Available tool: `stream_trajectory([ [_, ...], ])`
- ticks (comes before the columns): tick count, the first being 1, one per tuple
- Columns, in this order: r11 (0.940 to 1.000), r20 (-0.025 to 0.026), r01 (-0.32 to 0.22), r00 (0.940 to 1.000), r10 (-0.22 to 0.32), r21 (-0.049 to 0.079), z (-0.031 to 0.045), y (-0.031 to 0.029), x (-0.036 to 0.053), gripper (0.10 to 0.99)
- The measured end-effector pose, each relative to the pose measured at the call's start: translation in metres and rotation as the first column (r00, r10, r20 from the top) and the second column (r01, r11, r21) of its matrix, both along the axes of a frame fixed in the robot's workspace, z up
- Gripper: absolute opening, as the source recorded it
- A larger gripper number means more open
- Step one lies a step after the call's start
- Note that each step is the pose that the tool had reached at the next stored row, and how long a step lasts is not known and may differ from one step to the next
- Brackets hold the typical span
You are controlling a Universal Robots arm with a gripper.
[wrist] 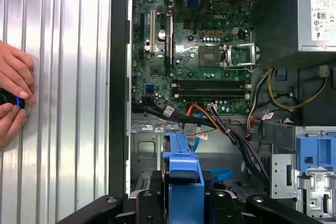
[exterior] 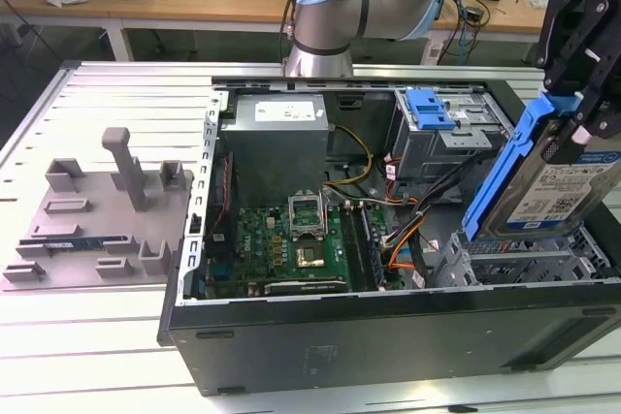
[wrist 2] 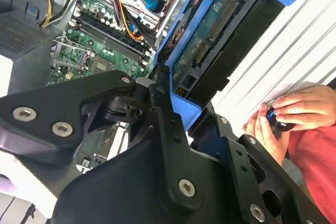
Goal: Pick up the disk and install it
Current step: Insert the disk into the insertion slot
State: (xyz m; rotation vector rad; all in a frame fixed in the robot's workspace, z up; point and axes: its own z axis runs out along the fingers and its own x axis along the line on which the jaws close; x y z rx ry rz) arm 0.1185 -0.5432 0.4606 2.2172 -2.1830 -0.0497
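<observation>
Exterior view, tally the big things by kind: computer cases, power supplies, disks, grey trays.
computer case: 1
power supply: 1
disk: 1
grey tray: 1
Total: 4

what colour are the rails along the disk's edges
Blue; the rails on the disk show best in the exterior view.

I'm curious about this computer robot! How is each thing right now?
disk: gripped, tilted, above the drive cage, not in yet.
gripper: shut on the disk.
computer case: lying flat, side open.
processor socket: cover flipped open.
hands: on the table, around a small knob.
</observation>
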Motion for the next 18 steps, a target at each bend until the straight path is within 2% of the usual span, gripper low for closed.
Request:
stream_trajectory([
  [6,1.0,0.0001,0.0,1.0,0.0,0.0,-0.0031,0.0,0.0014,0.369],
  [11,1.0,0.0,0.0,1.0,0.0,0.0,-0.0086,0.0,0.002,0.369],
  [14,1.0,-0.0002,0.0,1.0,0.0,0.0,-0.0124,0.0,0.0024,0.369],
  [18,1.0,-0.002,0.0,1.0,0.0,0.0,-0.021,0.0,0.0026,0.369],
])
